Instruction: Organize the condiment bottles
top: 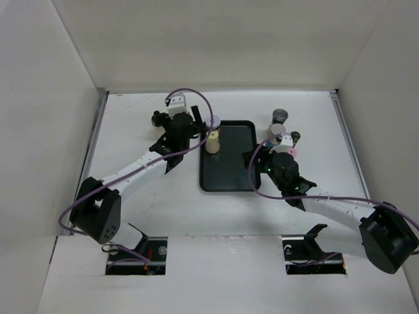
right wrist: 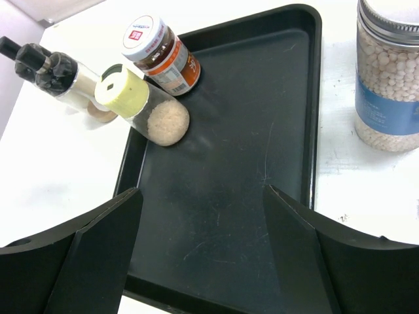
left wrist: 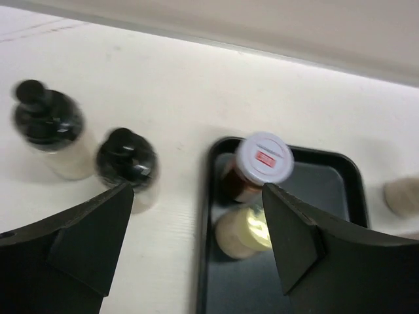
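A cream bottle (top: 213, 142) stands in the black tray's (top: 229, 176) far-left corner, next to a brown jar with a pale lilac lid (top: 212, 122). Both show in the left wrist view, the jar (left wrist: 262, 160) above the cream bottle (left wrist: 243, 230), and in the right wrist view, the jar (right wrist: 157, 55) beside the bottle (right wrist: 141, 104). Two black-capped bottles (left wrist: 47, 127) (left wrist: 126, 160) stand left of the tray. My left gripper (top: 195, 127) is open and empty beside the tray's left rim. My right gripper (top: 256, 159) is open and empty over the tray's bare floor (right wrist: 222, 196).
A cluster of bottles stands right of the tray: a grey-lidded jar (top: 280, 116), a pink-capped one (top: 288, 140) and a small dark one (top: 296, 137). A white-and-blue jar of beads (right wrist: 387, 78) is close to the tray's right rim. White walls enclose the table.
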Motion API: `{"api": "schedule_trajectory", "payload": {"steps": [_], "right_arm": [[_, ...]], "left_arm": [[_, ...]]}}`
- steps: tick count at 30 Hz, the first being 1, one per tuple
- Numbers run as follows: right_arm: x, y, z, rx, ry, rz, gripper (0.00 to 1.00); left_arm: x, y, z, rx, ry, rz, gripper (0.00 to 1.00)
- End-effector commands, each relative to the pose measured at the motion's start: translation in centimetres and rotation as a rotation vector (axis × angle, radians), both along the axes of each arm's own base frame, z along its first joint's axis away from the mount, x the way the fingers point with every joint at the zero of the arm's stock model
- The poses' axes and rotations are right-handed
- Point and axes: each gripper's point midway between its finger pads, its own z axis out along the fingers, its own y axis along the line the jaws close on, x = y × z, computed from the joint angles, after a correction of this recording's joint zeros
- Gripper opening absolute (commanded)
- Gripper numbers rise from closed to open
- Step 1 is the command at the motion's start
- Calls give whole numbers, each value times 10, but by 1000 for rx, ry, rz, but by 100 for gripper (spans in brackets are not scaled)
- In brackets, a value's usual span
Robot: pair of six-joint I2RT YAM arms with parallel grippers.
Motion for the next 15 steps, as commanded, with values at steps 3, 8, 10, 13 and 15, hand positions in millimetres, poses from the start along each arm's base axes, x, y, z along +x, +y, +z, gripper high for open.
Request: {"api": "schedule_trajectory", "payload": {"steps": [3, 8, 10, 13, 15], "right_arm": [[6, 6, 11, 22, -40, 5, 83], [9, 8, 6, 9, -29, 6, 88], [9, 10, 6, 9, -29, 12, 89], [7, 12, 7, 10, -31, 18, 90], [7, 12, 7, 10, -31, 18, 90]], "left_arm": [[17, 40, -25, 43, 112, 89, 79], [34, 51, -44, 64, 153, 129, 79], [43, 51, -53, 73, 172, 130, 79], [53, 53, -60, 80, 183, 136, 79], [60, 54, -62, 78, 183, 141, 78]]}}
